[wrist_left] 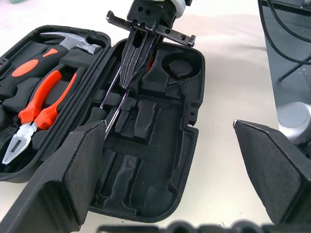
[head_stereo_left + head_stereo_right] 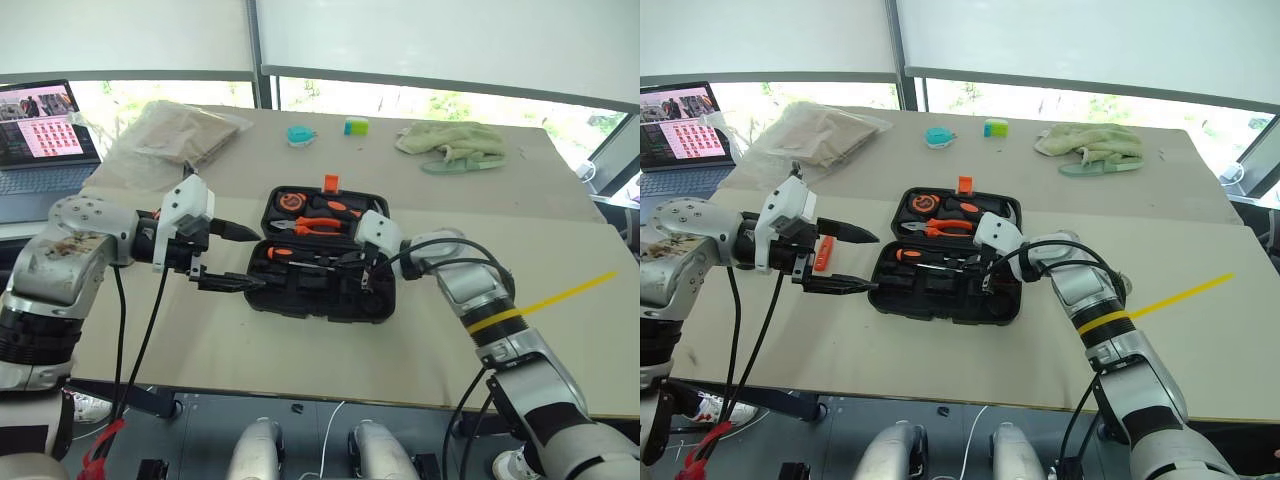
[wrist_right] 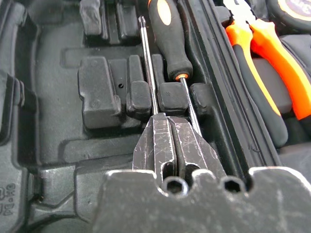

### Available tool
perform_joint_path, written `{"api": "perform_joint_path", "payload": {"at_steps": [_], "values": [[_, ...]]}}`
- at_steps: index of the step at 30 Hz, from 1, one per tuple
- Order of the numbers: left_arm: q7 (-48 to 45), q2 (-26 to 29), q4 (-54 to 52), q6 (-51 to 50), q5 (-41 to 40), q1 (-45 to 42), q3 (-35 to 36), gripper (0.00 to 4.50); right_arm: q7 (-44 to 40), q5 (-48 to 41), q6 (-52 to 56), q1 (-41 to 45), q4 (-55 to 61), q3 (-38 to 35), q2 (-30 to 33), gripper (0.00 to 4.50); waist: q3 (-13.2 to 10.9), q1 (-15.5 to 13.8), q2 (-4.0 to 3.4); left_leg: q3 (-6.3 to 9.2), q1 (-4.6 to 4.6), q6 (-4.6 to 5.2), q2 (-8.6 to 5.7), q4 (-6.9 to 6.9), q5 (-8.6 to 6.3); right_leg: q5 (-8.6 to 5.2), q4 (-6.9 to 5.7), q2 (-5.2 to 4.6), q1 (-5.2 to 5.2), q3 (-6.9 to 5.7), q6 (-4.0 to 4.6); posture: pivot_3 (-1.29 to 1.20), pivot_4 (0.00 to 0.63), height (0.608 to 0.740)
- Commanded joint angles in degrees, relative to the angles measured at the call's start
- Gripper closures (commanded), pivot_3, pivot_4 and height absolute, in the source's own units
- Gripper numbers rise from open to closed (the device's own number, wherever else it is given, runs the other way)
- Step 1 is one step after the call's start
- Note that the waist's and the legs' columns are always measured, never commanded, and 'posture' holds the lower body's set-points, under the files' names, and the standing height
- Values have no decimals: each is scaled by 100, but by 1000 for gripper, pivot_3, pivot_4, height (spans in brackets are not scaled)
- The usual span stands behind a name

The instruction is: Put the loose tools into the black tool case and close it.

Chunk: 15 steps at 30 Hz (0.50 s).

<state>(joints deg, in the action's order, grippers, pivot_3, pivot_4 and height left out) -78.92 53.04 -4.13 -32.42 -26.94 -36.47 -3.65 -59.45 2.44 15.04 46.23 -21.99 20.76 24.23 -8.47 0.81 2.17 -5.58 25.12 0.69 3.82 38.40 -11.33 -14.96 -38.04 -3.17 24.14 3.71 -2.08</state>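
The right gripper point(image 3: 167, 127) is pinched on a screwdriver shaft point(image 3: 147, 63) over the open black tool case point(image 2: 385, 300) mid-table, seating it (a second screwdriver point(image 3: 170, 36) lies alongside). The left gripper point(image 2: 238, 258) hovers spread, empty. Next: press in, release.

The case point(image 2: 325, 290) at frame centre was black with an orange latch point(image 2: 331, 182). Inside it, the pliers point(image 2: 320, 226) had orange-and-black handles and a screwdriver point(image 3: 170, 36) a black handle with orange inlay. The counter point(image 2: 300, 350) was beige. A pale green cloth point(image 2: 450, 140) lay upper right.
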Motion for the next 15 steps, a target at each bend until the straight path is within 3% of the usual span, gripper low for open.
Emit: {"api": "perform_joint_path", "payload": {"at_steps": [1, 8, 9, 11, 15], "values": [[20, -56, -56, 152, 73, -126, -3, 0, -2, 409, -35, -234, -192, 352, 74, 4473, 6, 1, 7, 0, -6, 0, 0, 0, 0, -1, -1, 0, -5, 0, 1, 0, 150, 740], [757, -19, -169, -143, 204, 337, 385, 0, -20, -1377, 1636, -295, 2079, -1335, 167, 4473, -7, -8, -6, 1, 13, -3, 0, -1, 2, -1, -4, -2, 14, 1, 3, 0, 150, 740], [1028, -12, -263, -291, 188, 538, 591, 0, -2, -1695, 2012, -343, 2477, -1633, 283, 4032, -8, -5, -7, 2, 20, -3, 0, -1, 2, 0, -4, -3, 20, 1, 2, 0, 150, 740], [1507, 16, -538, -580, 138, 1024, 1055, 0, -29, -2352, 2762, -495, 3243, -2164, 563, 3682, -8, -3, -8, 3, 22, -3, 2, -4, 2, 0, -4, -2, 22, 1, 2, 0, 150, 740], [2241, 52, -1305, -1160, 127, 2439, 2334, 0, -421, -3693, 3654, -1036, 4580, -3013, 1343, 2286, -8, -6, -6, 7, 16, -13, 6, -19, -5, -1, 4, -5, 19, -8, 4, 0, 150, 740]]}}
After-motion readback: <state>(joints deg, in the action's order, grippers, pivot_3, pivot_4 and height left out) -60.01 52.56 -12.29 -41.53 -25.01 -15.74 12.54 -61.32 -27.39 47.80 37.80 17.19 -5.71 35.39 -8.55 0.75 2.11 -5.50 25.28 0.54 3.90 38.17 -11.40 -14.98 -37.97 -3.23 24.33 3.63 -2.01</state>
